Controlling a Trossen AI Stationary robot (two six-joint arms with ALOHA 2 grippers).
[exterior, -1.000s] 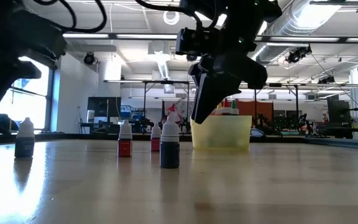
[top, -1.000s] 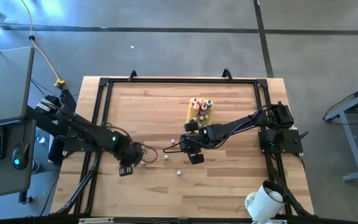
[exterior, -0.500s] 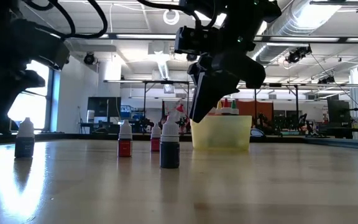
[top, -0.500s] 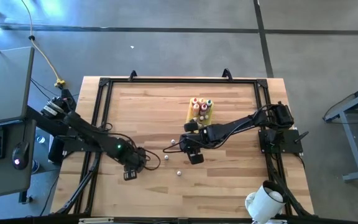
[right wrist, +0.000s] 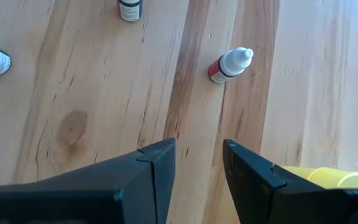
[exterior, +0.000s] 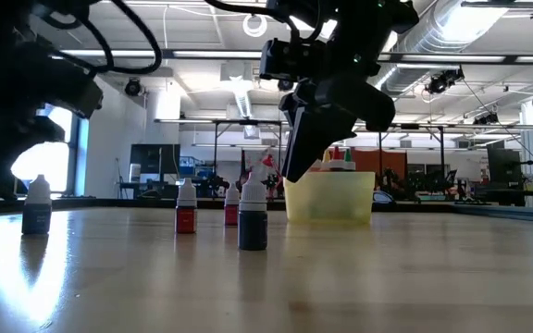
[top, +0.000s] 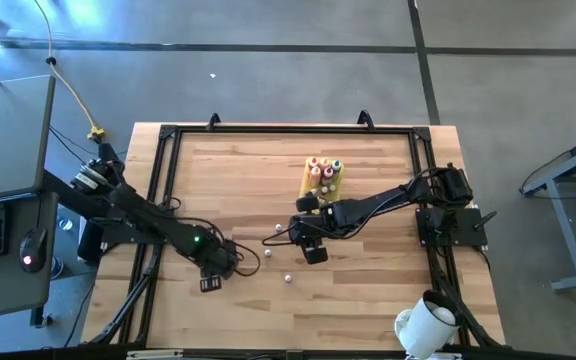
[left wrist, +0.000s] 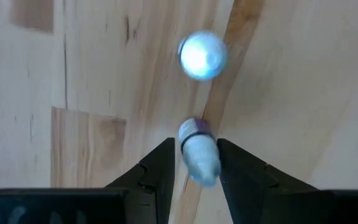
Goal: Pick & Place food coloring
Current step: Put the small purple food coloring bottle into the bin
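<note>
Small pale food coloring bottles stand upright on the wooden table: a dark one (exterior: 253,217), a red one (exterior: 185,209) and others to the left (exterior: 37,204). More bottles stand in the yellow tray (top: 323,178). My left gripper (top: 217,268) points down near the table's left. Its open fingers stand either side of one bottle (left wrist: 199,154), and a second bottle (left wrist: 202,55) stands just beyond. My right gripper (top: 308,240) hovers open above the table's middle, with a red bottle (right wrist: 229,64) ahead of it. My left gripper comes from above with a finger (left wrist: 161,171) on each side of the upright bottle's body (left wrist: 194,140), which stands on the table. Whether the fingers touch it, I cannot tell.
The yellow tray (exterior: 329,196) sits toward the table's far right, close behind my right gripper (exterior: 296,166). Loose bottles (top: 288,277) dot the middle of the table. A black frame (top: 164,160) runs round the table's edges. Bare wood lies toward the near edge.
My left gripper has moved a little toward the table's right and near edges and come down over a bottle on the left. The bottles have stayed in place.
</note>
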